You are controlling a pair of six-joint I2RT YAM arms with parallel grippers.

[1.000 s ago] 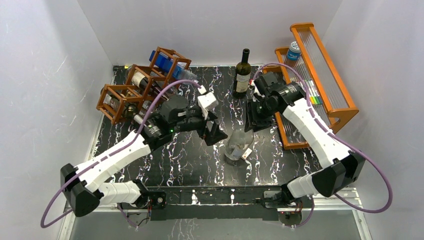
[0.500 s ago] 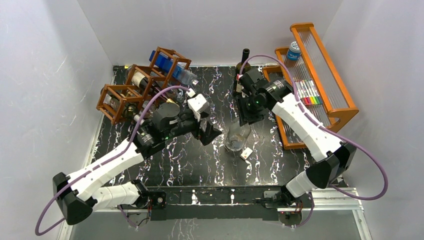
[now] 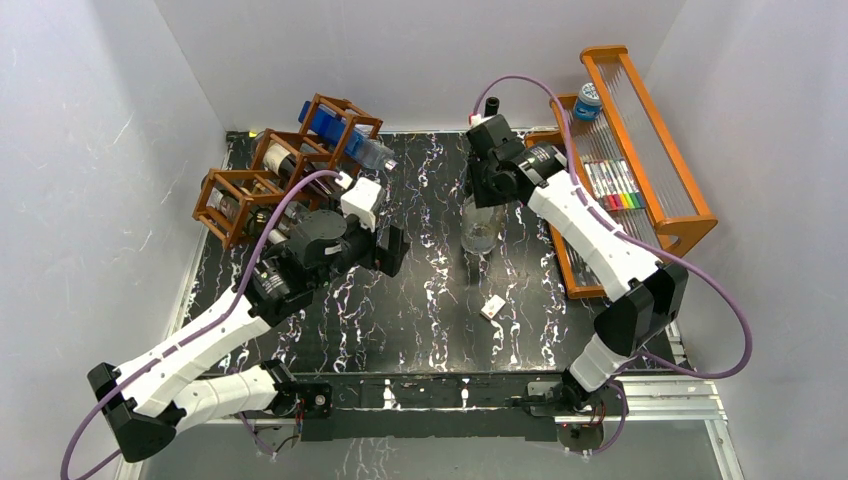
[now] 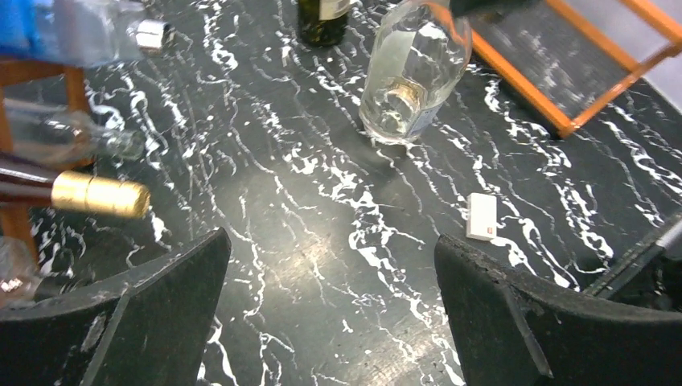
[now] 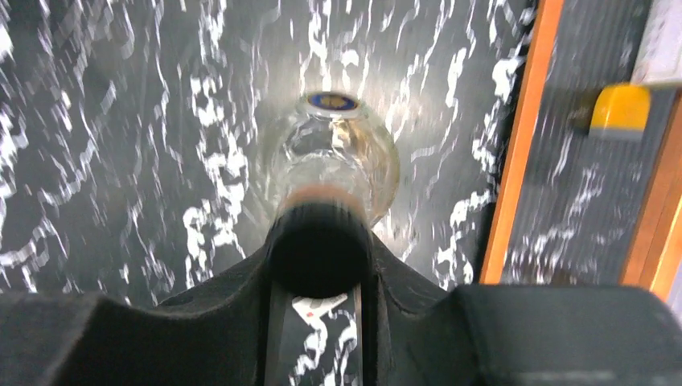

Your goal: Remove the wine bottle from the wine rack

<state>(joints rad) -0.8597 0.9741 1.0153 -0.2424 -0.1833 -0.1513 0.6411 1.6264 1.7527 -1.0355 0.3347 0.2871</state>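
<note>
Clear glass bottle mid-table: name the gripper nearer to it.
Right. The right gripper has its jaws shut on the neck of the clear glass bottle; the left gripper hangs open to its left, apart from it.

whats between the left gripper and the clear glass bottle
Nothing but bare black white-veined tabletop, seen in the left wrist view between left gripper and clear glass bottle.

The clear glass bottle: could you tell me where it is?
Top view: the clear glass bottle is right of centre, neck in the right claw, beside the orange wooden shelf.
</note>
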